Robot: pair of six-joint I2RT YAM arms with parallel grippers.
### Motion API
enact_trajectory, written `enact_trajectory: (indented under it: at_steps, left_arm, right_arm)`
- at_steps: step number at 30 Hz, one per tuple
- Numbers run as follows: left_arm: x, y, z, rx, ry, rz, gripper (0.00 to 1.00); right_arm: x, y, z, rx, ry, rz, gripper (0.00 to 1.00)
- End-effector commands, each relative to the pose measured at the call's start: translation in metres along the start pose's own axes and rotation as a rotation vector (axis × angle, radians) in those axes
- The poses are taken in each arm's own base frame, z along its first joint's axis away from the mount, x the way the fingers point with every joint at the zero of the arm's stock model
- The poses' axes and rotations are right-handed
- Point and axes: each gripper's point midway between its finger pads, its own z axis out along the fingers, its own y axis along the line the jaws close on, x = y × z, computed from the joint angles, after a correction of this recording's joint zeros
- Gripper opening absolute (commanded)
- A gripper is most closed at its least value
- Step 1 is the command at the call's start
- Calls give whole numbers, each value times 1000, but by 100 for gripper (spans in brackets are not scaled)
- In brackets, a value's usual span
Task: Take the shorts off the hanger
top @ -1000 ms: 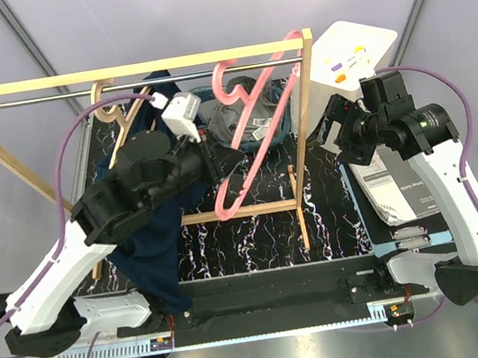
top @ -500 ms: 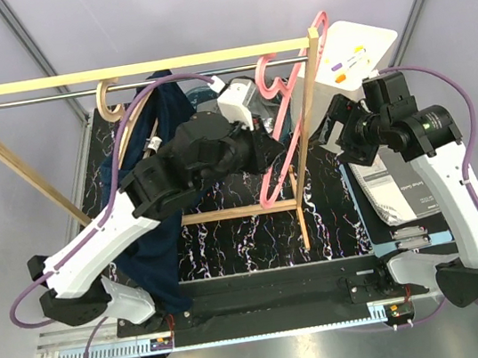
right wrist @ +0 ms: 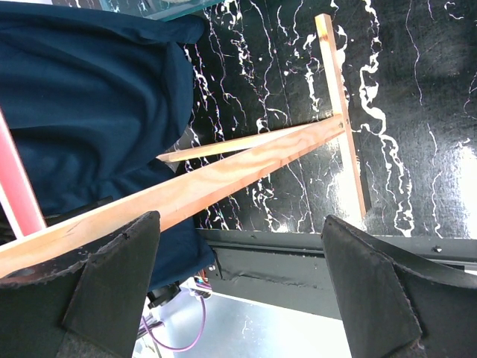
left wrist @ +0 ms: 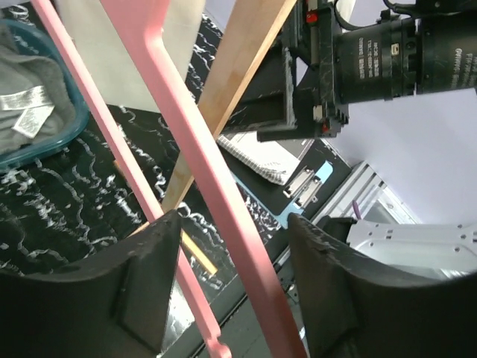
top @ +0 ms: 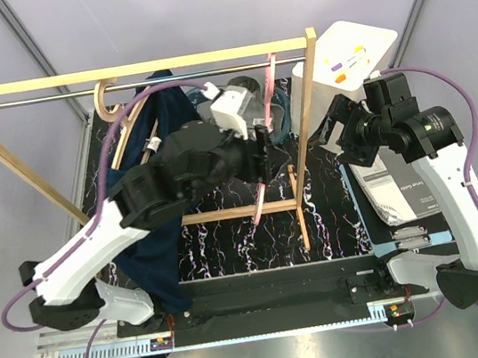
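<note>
Left end effector (left wrist: 223,298) opening around the bare pink hanger (top: 266,130) near the worktop's far edge; right end effector (right wrist: 238,298) wide open, empty. Grey shorts (left wrist: 26,104) already in the teal basket (left wrist: 45,145); navy shorts (top: 153,237) hung toward the left edge. Best to leave the hanger hanging on the wooden rack's rail.

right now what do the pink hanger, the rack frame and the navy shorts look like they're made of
The pink hanger looks like moulded plastic: uniform colour, smooth flat bars with a slight sheen. The rack frame looks like bare light wood, with grain showing in the wrist views; its top rail seems to be grey metal. The navy shorts are soft matte fabric, draping in folds.
</note>
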Motion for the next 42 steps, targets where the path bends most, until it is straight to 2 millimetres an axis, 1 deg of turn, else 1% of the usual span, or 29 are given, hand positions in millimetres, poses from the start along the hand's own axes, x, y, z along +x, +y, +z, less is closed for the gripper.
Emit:
enact_trajectory:
  at_steps: [1, 3, 4, 5, 6, 7, 8, 9, 10, 11, 12, 14, 15, 16, 17, 18, 19, 20, 21, 22, 23, 25, 29, 31, 34, 36, 38, 40, 42]
  left_arm:
    - [-47, -5, -65, 69, -156, -19, 72]
    - [-53, -6, -84, 87, -170, -26, 72]
    - [-58, -4, -98, 95, -186, -30, 72]
    - [-57, -2, -106, 91, -181, -29, 71]
    - [-60, 0, -120, 103, -197, -26, 71]
    - [-62, 2, -128, 103, -205, -21, 70]
    - [-58, 7, -135, 88, -192, -1, 69]
    - [-67, 12, -151, 79, -225, 0, 69]
    - [-69, 17, -159, 58, -234, 5, 68]
    - [-65, 27, -167, 22, -218, 26, 68]
    - [-74, 35, -182, -11, -255, 26, 68]
    - [-71, 49, -196, -61, -247, 67, 69]
    - [-74, 61, -205, -117, -267, 67, 70]
    - [-73, 72, -215, -162, -264, 71, 71]
    - [-73, 81, -220, -204, -265, 66, 74]
    - [-76, 94, -227, -281, -280, 59, 74]
    - [-74, 104, -236, -323, -272, 56, 74]
    - [-76, 112, -242, -370, -284, 42, 74]
    - [-75, 115, -241, -394, -272, 45, 74]
    - [-73, 119, -246, -416, -260, 50, 74]
    - [-73, 123, -246, -443, -261, 34, 74]
    - [-69, 125, -243, -468, -240, 34, 74]
    - [-65, 135, -241, -528, -237, 36, 74]
    - [-63, 137, -236, -549, -221, 66, 74]
    - [-58, 149, -226, -611, -161, 93, 74]
    - [-54, 162, -216, -636, -108, 61, 74]
    - [-56, 171, -211, -649, -95, 58, 72]
    - [-62, 174, -209, -661, -109, 71, 71]
    - [-63, 178, -205, -669, -101, 70, 70]
  right_arm:
    - [-2, 10, -4, -56, -14, -3, 97]
    - [0, 9, -1, -58, -8, -7, 97]
    - [1, 9, -1, -62, -6, -10, 97]
    - [1, 8, 1, -57, -3, -8, 97]
    - [1, 8, 2, -60, -3, -6, 97]
    - [3, 7, 4, -61, 2, -8, 97]
    - [4, 7, 4, -64, 10, -6, 97]
    - [5, 8, 5, -69, 11, -6, 97]
    - [6, 6, 7, -67, 17, -5, 97]
    - [7, 6, 7, -70, 21, -4, 97]
    - [7, 6, 8, -72, 21, -3, 97]
    - [9, 6, 9, -77, 26, -5, 97]
    - [9, 5, 10, -74, 27, -4, 97]
    - [10, 5, 10, -74, 27, -3, 97]
    - [10, 4, 11, -71, 31, -3, 97]
    - [11, 4, 11, -72, 32, -1, 97]
    - [11, 3, 11, -72, 34, -2, 97]
    - [12, 3, 10, -72, 34, -2, 97]
    - [12, 3, 10, -73, 33, -1, 97]
    - [12, 3, 10, -74, 36, -2, 97]
    - [13, 3, 9, -75, 35, -3, 97]
    - [13, 3, 9, -75, 35, -4, 97]
    - [15, 2, 9, -73, 40, -7, 97]
    - [15, 1, 11, -73, 43, -7, 97]
    - [14, 4, 11, -79, 50, -10, 97]
    - [14, 4, 11, -80, 51, -13, 97]
    - [13, 5, 11, -79, 47, -20, 97]
    - [12, 5, 11, -80, 48, -20, 97]
    - [13, 5, 11, -79, 52, -22, 97]
